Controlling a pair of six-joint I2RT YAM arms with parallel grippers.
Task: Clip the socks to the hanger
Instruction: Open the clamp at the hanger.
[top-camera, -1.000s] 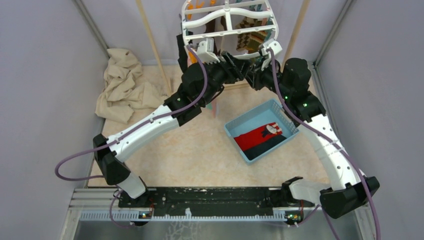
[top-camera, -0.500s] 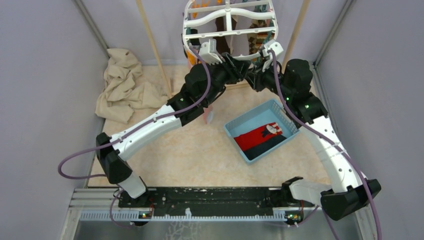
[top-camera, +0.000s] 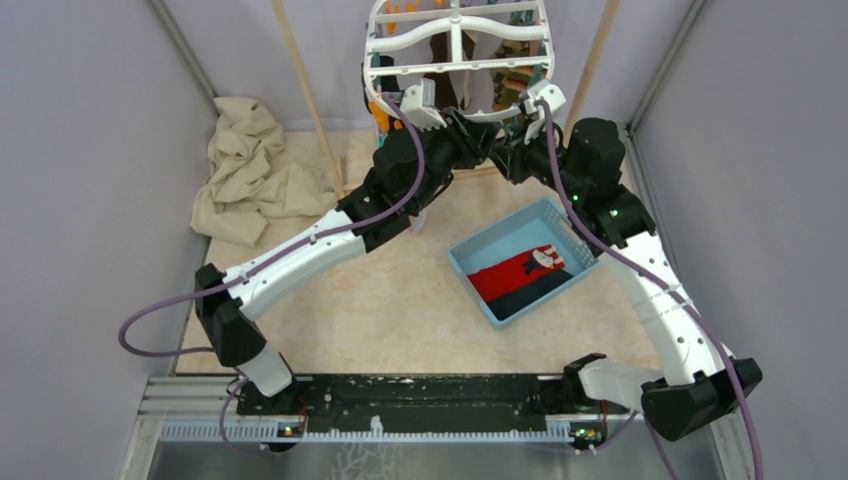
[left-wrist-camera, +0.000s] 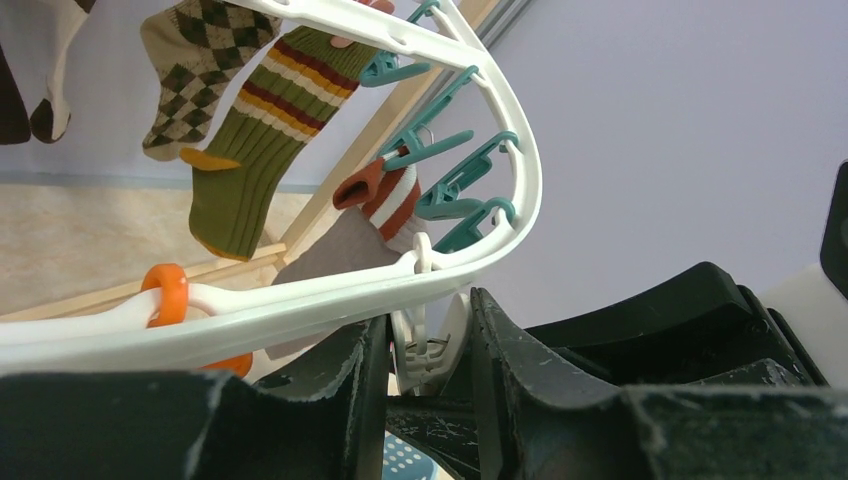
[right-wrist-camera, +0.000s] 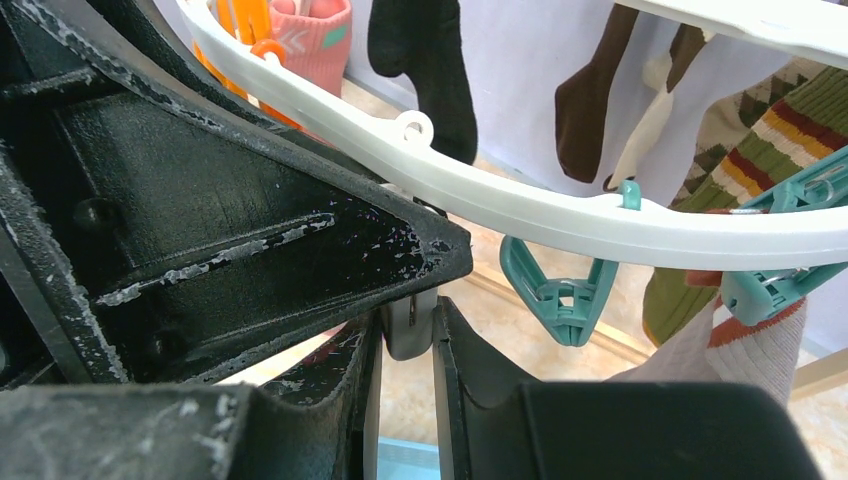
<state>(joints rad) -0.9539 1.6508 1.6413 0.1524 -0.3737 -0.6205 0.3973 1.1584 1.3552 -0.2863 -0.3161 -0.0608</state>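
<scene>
Fingers: right gripper (right-wrist-camera: 408, 320) pinches a peg (right-wrist-camera: 408, 330) under hanger's (right-wrist-camera: 520, 210) near rim; left gripper (left-wrist-camera: 430, 315) straddles one, grip unclear. Socks (top-camera: 505, 275) lie in bin (top-camera: 497, 228), near-right of both; your right one's closer.

White shells, black joints on the left arm (top-camera: 290, 262) and right arm (top-camera: 665, 305); purple cables (top-camera: 135, 335); the left pincer (left-wrist-camera: 428, 345) is scuffed black.

The top camera sat high above and behind the arm bases, looking down and forward across the whole table (top-camera: 400, 300) to the hanger (top-camera: 455, 70) at its far end. Each wrist camera looked roughly level along its tool from very close in front of the hanger's near rim, with the left tool (left-wrist-camera: 428, 350) view facing rightward and the right tool (right-wrist-camera: 405, 330) view facing leftward. All three views shared that rim.
</scene>
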